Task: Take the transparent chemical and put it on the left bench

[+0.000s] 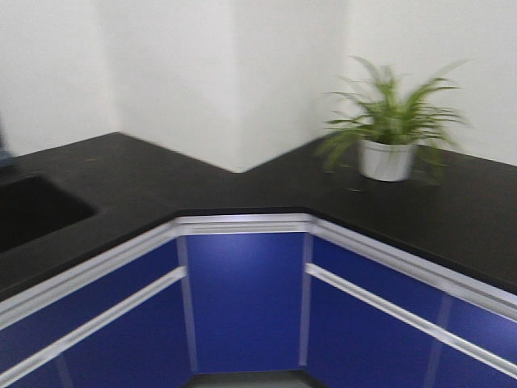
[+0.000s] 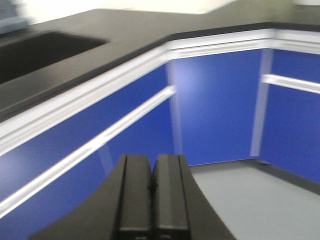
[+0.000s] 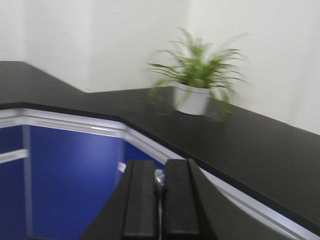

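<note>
The transparent chemical beaker is not in any view. The left bench (image 1: 121, 174) is a matte black top with a white edge over blue cabinet fronts. It meets the right-hand bench at an inner corner. It also shows in the left wrist view (image 2: 130, 30). My left gripper (image 2: 151, 162) is shut and empty, held low in front of the blue cabinet doors. My right gripper (image 3: 159, 167) is shut with nothing held, above the level of the right-hand benchtop (image 3: 240, 145). The views are blurred by motion.
A black sink (image 1: 32, 210) is sunk into the left bench at the far left, also in the left wrist view (image 2: 35, 55). A potted green plant (image 1: 388, 137) in a white pot stands on the right-hand bench, also in the right wrist view (image 3: 192, 85). Grey floor (image 2: 250, 200) lies below.
</note>
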Available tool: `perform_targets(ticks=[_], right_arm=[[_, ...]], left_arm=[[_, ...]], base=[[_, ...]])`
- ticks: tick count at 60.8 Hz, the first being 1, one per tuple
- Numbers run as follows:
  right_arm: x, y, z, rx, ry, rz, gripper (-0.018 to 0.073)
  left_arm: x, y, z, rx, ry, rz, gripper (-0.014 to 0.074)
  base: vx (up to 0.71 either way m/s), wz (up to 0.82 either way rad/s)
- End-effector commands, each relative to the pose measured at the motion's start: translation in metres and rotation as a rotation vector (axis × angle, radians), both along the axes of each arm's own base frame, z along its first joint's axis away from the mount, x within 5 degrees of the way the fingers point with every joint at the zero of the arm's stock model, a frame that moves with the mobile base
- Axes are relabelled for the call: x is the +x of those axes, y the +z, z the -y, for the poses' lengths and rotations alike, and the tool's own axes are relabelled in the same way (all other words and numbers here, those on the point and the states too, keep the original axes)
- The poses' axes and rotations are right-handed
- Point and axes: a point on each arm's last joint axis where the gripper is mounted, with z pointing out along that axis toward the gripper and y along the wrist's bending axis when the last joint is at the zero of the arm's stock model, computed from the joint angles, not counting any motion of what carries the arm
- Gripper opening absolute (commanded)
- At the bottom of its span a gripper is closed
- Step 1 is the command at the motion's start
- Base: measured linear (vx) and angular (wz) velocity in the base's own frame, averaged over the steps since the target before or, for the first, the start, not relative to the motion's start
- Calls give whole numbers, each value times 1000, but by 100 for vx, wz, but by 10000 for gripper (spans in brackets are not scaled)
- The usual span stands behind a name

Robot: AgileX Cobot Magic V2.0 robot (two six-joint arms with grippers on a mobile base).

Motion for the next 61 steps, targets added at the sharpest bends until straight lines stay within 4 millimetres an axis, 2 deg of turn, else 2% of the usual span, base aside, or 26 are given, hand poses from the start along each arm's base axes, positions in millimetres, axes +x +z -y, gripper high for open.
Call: perform_targets(ticks=[1, 22, 61], right_arm=[[0, 17, -2, -3, 25, 101, -7], [0, 17, -2, -3, 25, 101, -7], [0, 17, -2, -3, 25, 100, -7]], left_arm=[[-1, 3, 0, -14, -1, 81, -3], [-1, 3, 0, -14, -1, 81, -3], [-1, 3, 0, -14, -1, 81, -3]], base=[[1, 102], [6, 91], [17, 76]])
